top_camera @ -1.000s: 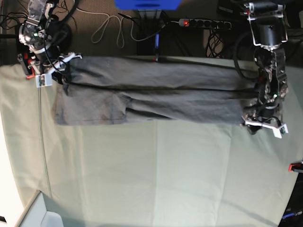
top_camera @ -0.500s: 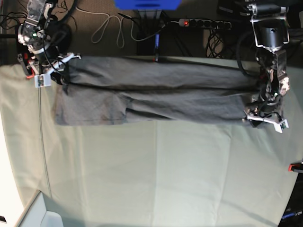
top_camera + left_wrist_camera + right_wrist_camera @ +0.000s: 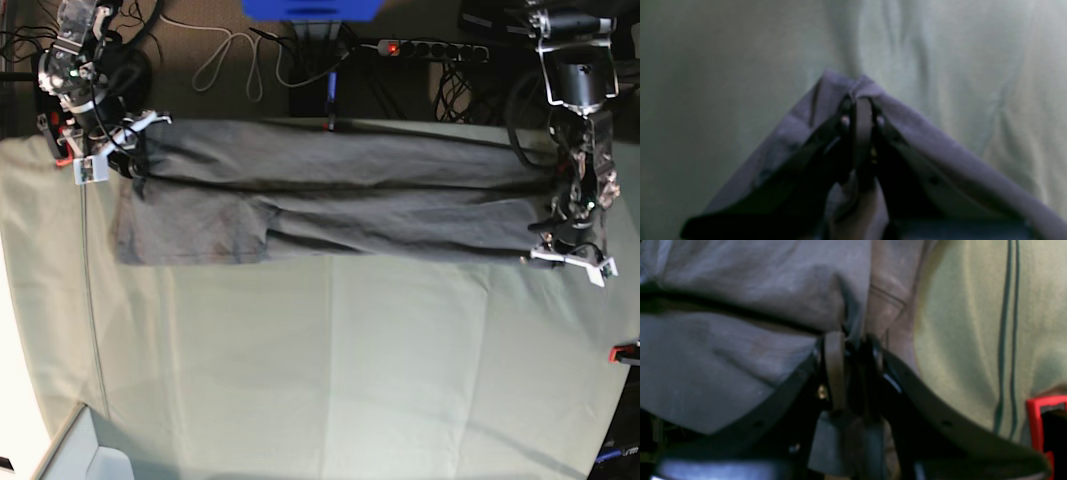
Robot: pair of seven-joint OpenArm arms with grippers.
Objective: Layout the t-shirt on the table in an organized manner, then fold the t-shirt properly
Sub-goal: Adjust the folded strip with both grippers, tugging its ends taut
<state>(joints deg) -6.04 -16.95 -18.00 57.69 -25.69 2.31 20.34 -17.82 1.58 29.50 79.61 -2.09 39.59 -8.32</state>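
Across the far half of the large table (image 3: 330,380) covered in pale grey-green cloth, the plain dark grey cotton t-shirt (image 3: 330,200) lies stretched into a long band, folded lengthwise, with a squarer flap of it hanging toward the near side at the base view's left end. No box, tray or other holder appears in any view; the shirt rests directly on the cloth.

The left gripper (image 3: 860,115) sits at the band's end on the base view's right (image 3: 572,258). Its jaws are pressed together on a peaked corner of the dark fabric, which drapes down both sides of the fingers over the creased cloth.

The right gripper (image 3: 850,350) is at the opposite end, at the table's far corner (image 3: 118,140). Its jaws stand close together with a fold of the grey shirt loose between them, near a stitched hem. A red clamp (image 3: 1045,416) shows just beside it at the table edge.
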